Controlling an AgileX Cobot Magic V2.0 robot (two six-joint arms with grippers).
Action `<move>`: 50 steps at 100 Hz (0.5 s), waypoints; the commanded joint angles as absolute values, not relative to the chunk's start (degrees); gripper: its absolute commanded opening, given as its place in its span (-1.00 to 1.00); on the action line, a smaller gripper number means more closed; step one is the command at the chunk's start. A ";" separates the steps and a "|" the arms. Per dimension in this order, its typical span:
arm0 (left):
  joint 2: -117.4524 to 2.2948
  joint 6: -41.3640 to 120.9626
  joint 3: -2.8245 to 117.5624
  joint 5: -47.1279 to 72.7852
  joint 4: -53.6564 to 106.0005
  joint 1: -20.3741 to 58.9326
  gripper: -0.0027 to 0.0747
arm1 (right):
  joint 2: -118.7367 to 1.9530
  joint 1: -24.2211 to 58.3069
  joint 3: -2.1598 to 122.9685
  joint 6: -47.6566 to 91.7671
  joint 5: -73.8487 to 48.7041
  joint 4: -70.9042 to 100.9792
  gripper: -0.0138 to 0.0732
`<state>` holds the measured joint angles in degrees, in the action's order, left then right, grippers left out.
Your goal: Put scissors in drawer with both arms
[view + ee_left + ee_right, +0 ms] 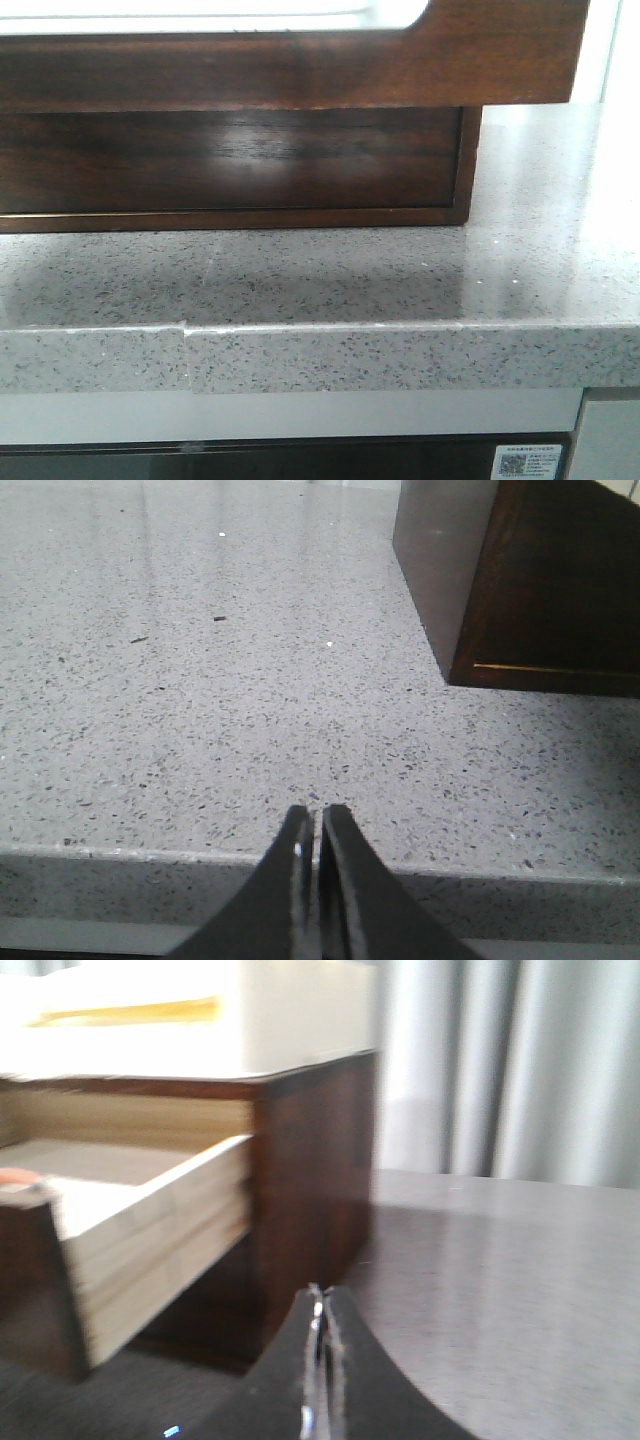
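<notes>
Right now I am keeping my left claw clenched on nothing, its tips pressed together above the edge of the speckled grey counter. My right claw is likewise clenched and gripping nothing, hanging just beside the cabinet. The drawer is standing pulled out, its pale wooden side showing, and in the front view its dark front is jutting over the counter. Something orange is peeking at the drawer's corner; I cannot tell whether it is the scissors. A white sticker with a square code is sitting below the counter, its print too small to read.
</notes>
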<state>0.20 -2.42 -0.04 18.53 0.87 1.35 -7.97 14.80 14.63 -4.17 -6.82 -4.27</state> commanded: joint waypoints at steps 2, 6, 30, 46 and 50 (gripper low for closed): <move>1.85 -2.22 -1.24 15.02 1.44 1.22 -0.99 | -7.23 10.26 14.98 -7.45 -1.74 -6.53 -0.82; 1.85 -2.22 -1.24 15.02 1.44 1.22 -0.99 | -6.56 8.36 14.13 -7.75 -1.74 -6.54 -0.82; 1.85 -2.22 -1.24 15.02 1.44 1.22 -0.99 | -3.80 0.36 8.78 -10.04 -0.64 -6.54 -0.82; 1.85 -2.22 -1.24 15.02 1.44 1.22 -0.99 | -2.89 -0.21 5.18 -10.19 -0.41 -6.54 -0.82; 1.85 -2.22 -1.24 15.02 1.44 1.22 -0.99 | -2.76 -0.21 4.33 -10.32 -0.41 -6.54 -0.82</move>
